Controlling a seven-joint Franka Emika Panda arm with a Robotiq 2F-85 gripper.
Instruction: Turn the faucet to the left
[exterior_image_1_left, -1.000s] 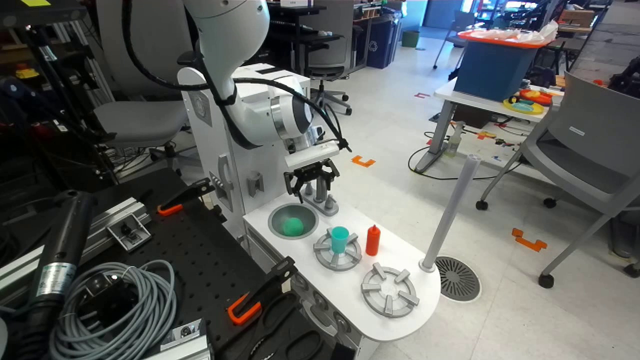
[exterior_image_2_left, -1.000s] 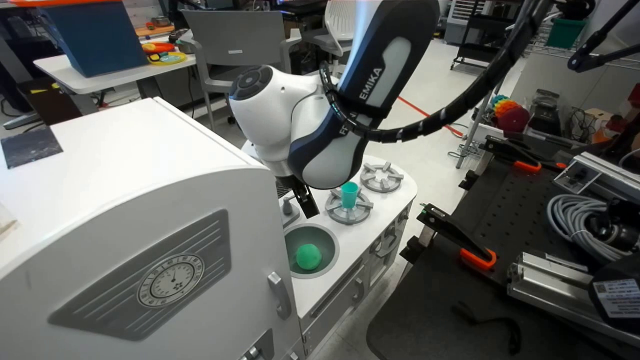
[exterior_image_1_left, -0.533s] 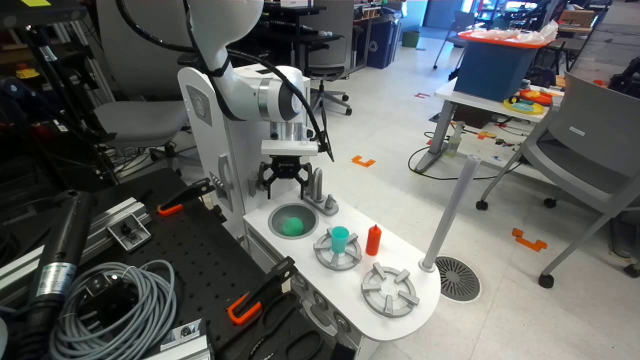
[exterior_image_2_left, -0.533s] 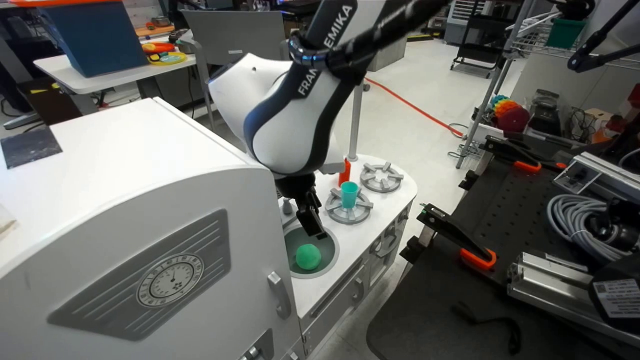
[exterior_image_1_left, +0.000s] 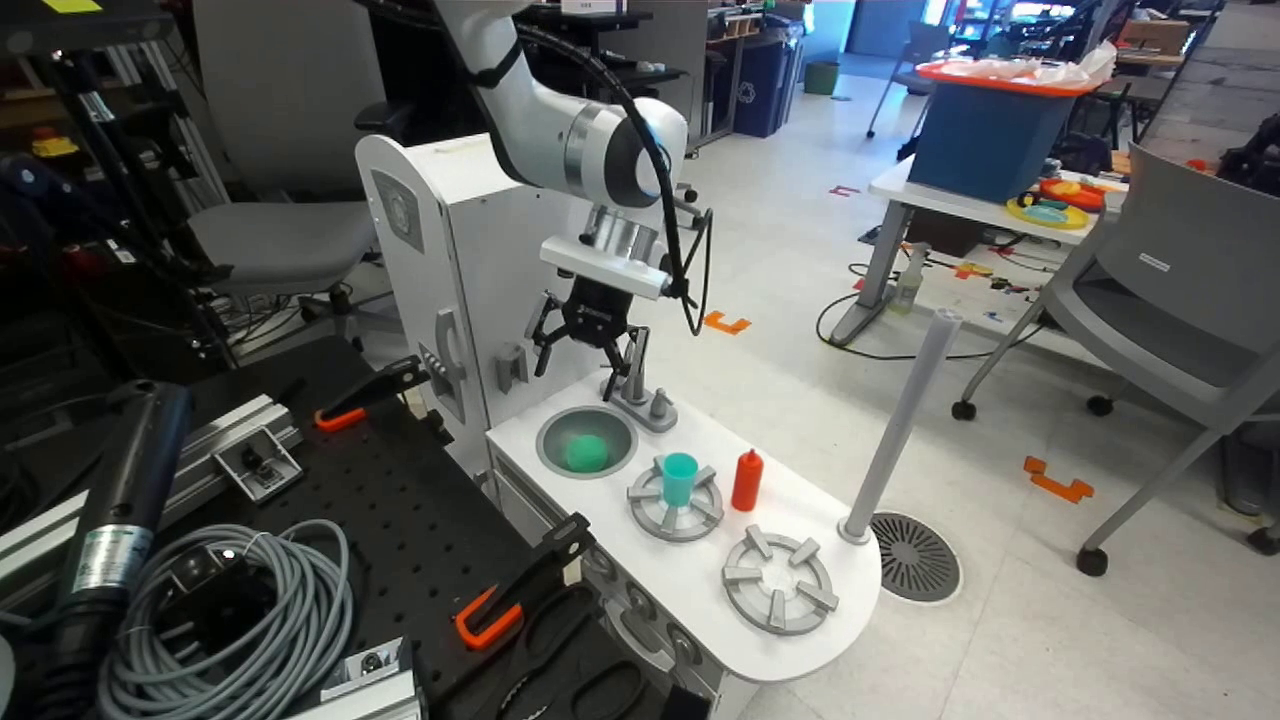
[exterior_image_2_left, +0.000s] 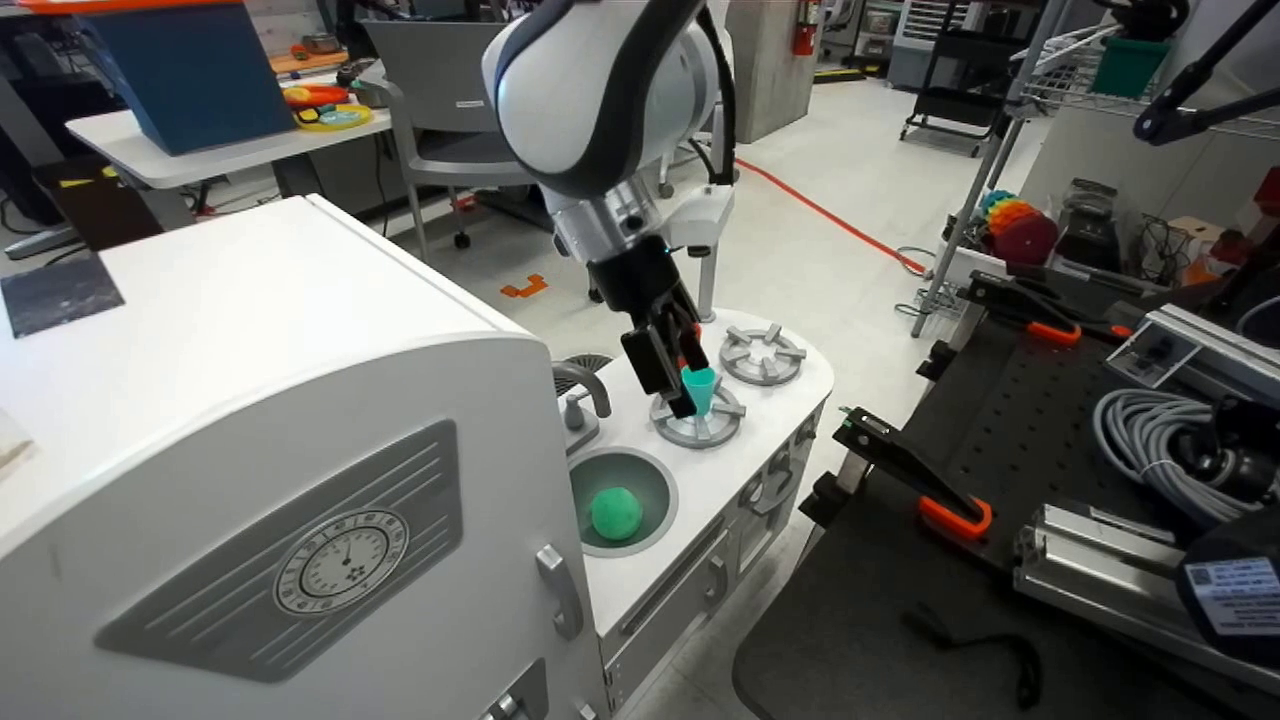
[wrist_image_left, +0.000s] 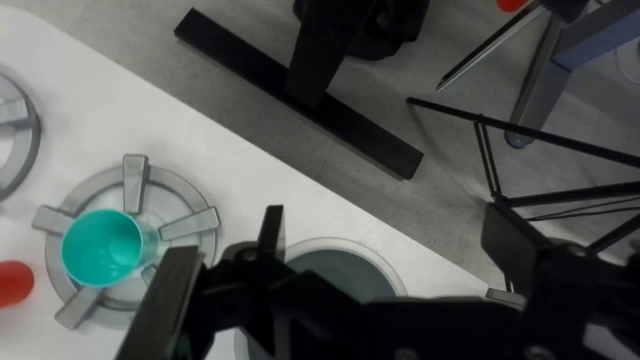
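Note:
The silvery-grey faucet stands on the counter beside the sink, partly covered by a gripper finger in this exterior view. Its hooked spout shows in an exterior view, arching over the counter near the sink; the cabinet hides part of it. The faucet cannot be made out in the wrist view. My gripper is open and empty, tilted, above the counter. In an exterior view the gripper hangs to the right of the spout, with a gap between them. In the wrist view the gripper has its fingers wide apart.
The sink holds a green ball. A teal cup stands on a grey burner, near a red bottle. The tall white cabinet rises beside the sink. A grey pole stands at the counter's far end.
Over the last half second my gripper has tilted and moved away from above the sink, up and right in an exterior view. The spout, hidden before by the arm there, now shows.

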